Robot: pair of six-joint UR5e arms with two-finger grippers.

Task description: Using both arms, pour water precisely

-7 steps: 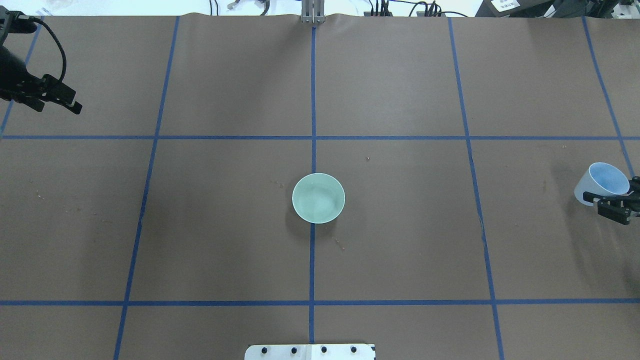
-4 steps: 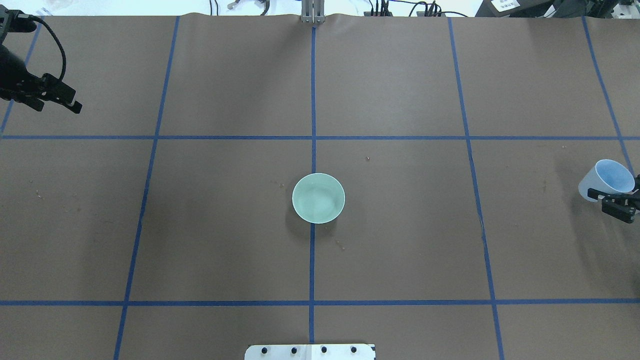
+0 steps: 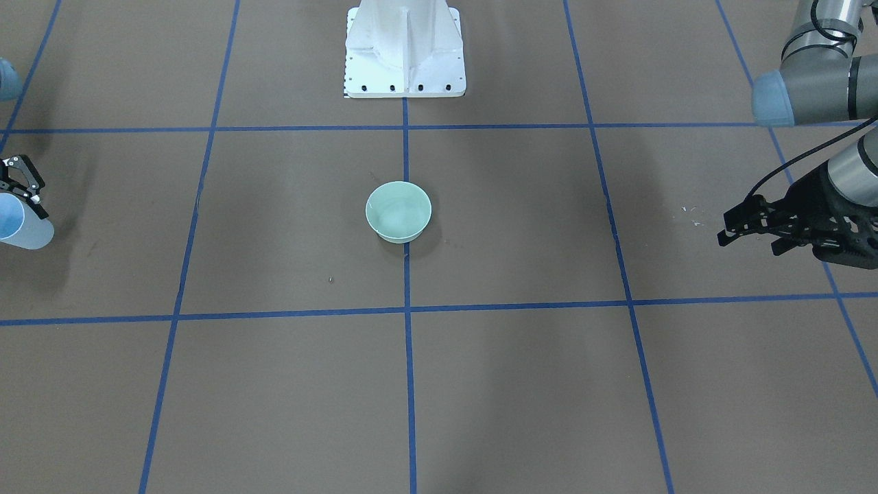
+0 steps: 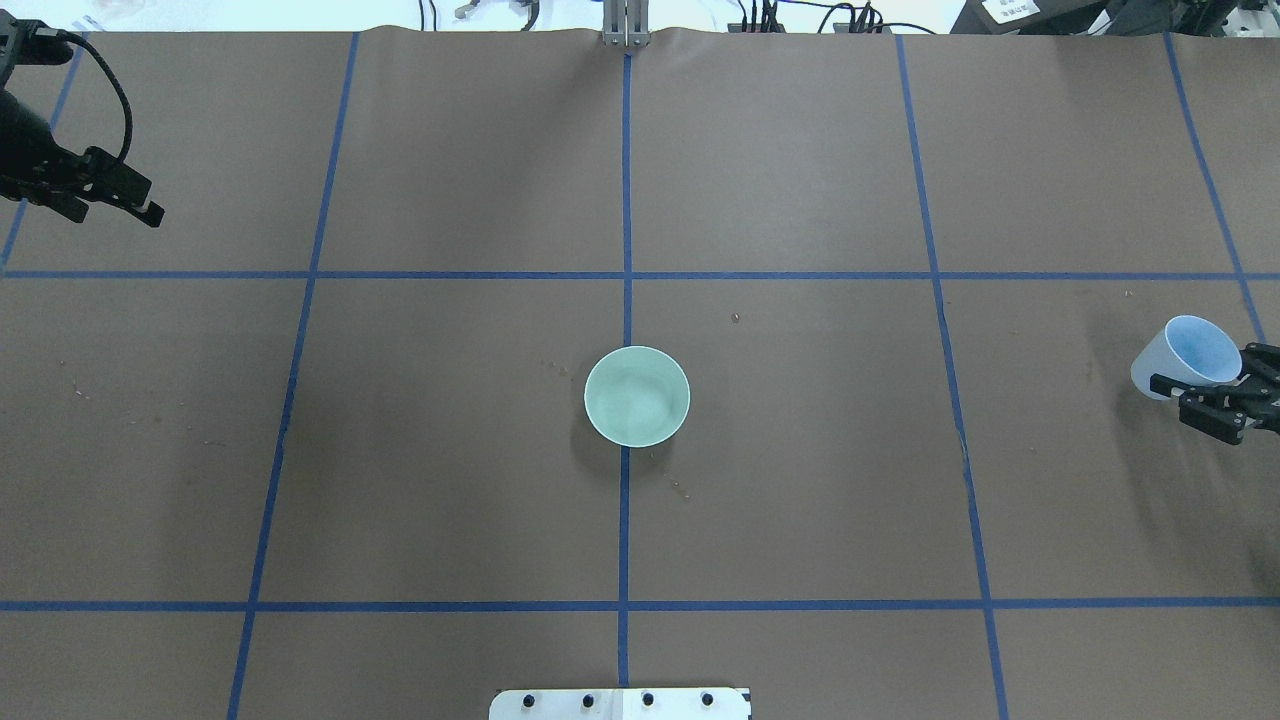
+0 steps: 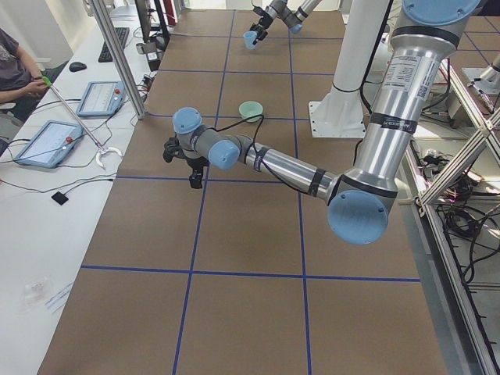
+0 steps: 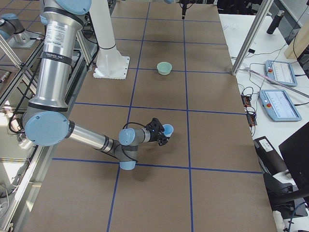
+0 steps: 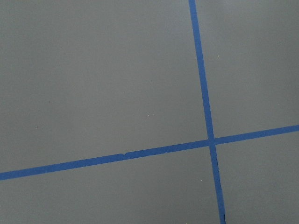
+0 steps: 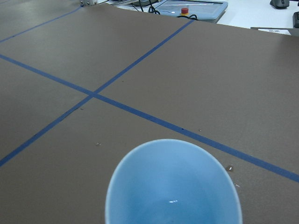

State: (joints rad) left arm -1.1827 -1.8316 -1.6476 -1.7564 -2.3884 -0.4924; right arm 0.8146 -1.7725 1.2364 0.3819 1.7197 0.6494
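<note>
Water (image 8: pixel 173 201) at the bottom of the blue cup (image 4: pixel 1185 358), visible only as a small white glint; not much of it. Cup roughly upright, exact tilt hard to judge, lifted near the right edge of the worktop (image 4: pixel 800 520) and clenched in the jaws of the right gripper (image 4: pixel 1180 397). Since half a second ago, moved a little inward from that edge toward the green bowl (image 4: pixel 637 396) at the worktop's centre, after drifting outward just before. Probably about to set the cup down near the right edge; well apart from the bowl, nothing poured yet from this cup. Left gripper (image 3: pixel 749 241) unmoved near the far left corner, jaws spread, holding nothing. No brand or writing legible: white label (image 4: pixel 1010 8) beyond the far right corner too small to read.
</note>
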